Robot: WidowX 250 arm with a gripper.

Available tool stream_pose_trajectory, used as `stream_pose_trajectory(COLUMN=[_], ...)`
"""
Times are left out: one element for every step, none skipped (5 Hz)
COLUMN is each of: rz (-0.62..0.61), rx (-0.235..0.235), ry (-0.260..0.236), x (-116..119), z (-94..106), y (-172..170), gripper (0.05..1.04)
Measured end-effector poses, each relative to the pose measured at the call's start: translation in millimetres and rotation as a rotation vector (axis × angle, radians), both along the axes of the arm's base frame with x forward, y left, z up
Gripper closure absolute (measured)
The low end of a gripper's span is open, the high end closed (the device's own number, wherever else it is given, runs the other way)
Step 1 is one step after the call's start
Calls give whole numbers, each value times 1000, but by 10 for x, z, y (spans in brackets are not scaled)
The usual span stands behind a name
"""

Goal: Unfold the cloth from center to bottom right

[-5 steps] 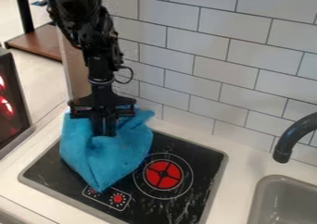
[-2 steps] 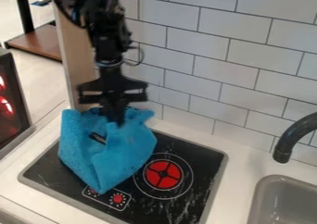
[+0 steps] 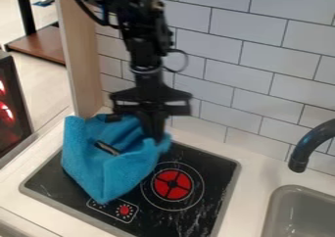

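- Camera view: end effector [image 3: 154, 136] appears to pinch the right-hand edge of the blue cloth [image 3: 105, 165], which lies bunched over the stovetop's left part.
- Risk: shallow pinch could slip; a low pull might drag the whole cloth, fold intact.
- Cloth soft, nubbly, tapering to a blunt near point.
- Stovetop [image 3: 203, 165] flat, glossy, black; streaked. Burner [image 3: 172, 184] round, red.

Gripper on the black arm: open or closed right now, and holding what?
Gripper: closed, apparently pinching the blue cloth at its upper right edge.
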State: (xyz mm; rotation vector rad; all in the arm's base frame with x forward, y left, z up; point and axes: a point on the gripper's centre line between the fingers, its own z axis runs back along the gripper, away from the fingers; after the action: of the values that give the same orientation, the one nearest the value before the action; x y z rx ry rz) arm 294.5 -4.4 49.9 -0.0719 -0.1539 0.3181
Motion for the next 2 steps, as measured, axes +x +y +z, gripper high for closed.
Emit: stream_pose_trajectory(rz=[-72,-147], rx=[-16,-8], ry=[7,-1], x=[-101,-196], z=[-39,-130], y=[-277,-509], gripper=[1034,1034])
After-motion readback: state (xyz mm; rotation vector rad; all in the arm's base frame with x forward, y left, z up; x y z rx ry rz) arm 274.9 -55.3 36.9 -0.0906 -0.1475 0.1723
